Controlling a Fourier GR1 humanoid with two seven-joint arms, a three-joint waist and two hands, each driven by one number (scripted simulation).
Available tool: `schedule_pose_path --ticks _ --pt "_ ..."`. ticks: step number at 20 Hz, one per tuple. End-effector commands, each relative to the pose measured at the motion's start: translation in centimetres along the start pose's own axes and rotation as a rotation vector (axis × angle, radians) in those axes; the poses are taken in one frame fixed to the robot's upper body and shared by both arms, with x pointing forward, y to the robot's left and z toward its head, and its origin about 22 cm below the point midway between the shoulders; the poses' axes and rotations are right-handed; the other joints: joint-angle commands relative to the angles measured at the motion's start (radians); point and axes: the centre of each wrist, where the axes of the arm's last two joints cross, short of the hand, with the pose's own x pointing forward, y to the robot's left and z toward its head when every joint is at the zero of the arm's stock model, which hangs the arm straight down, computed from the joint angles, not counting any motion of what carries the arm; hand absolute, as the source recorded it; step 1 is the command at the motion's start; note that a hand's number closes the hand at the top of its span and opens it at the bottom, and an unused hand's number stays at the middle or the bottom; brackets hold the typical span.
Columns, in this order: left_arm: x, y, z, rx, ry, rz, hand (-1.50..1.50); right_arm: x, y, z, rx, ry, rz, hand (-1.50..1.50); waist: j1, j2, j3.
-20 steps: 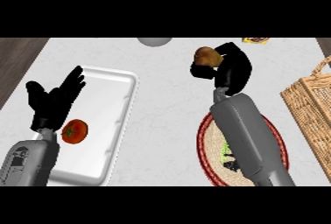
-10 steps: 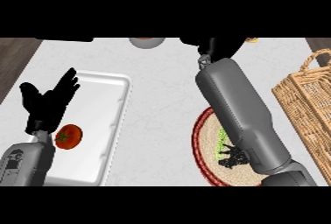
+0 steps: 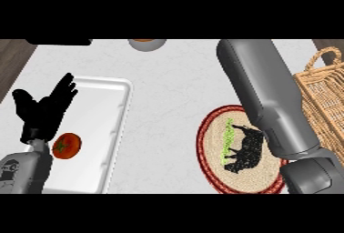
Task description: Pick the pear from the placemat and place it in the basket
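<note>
The round placemat (image 3: 222, 168), red-rimmed with a black animal figure, lies at the lower right with no pear on it. The pear shows nowhere in this view. My right forearm (image 3: 269, 95) stretches from the lower right up past the top edge, so my right hand is out of sight. The wicker basket (image 3: 322, 100) stands at the right edge, beside that forearm. My left hand (image 3: 43, 111) rests open at the left, fingers up, over the white tray.
A white tray (image 3: 111, 136) lies at the left with a red tomato (image 3: 67, 145) in it, just below my left hand. A grey bowl (image 3: 146, 44) sits at the top edge. Dark wood flooring borders the counter at the top corners.
My right arm has stretched farther away, carrying the hand and the pear it held out past the top edge. The view has shifted, and the left hand stays still.
</note>
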Motion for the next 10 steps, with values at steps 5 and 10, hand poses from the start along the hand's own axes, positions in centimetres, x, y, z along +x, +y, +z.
schedule_pose_path --ticks 5,10 --pt "-0.4 0.3 -0.5 0.006 -0.008 0.023 0.00 -0.7 -1.8 -6.9 -0.126 0.234 0.082 1.50 -0.009 0.007 0.000" --pt "0.0 1.9 0.3 0.033 0.003 0.010 0.00 -4.1 -0.9 -8.5 -0.198 0.291 0.202 1.50 -0.021 -0.005 0.001"
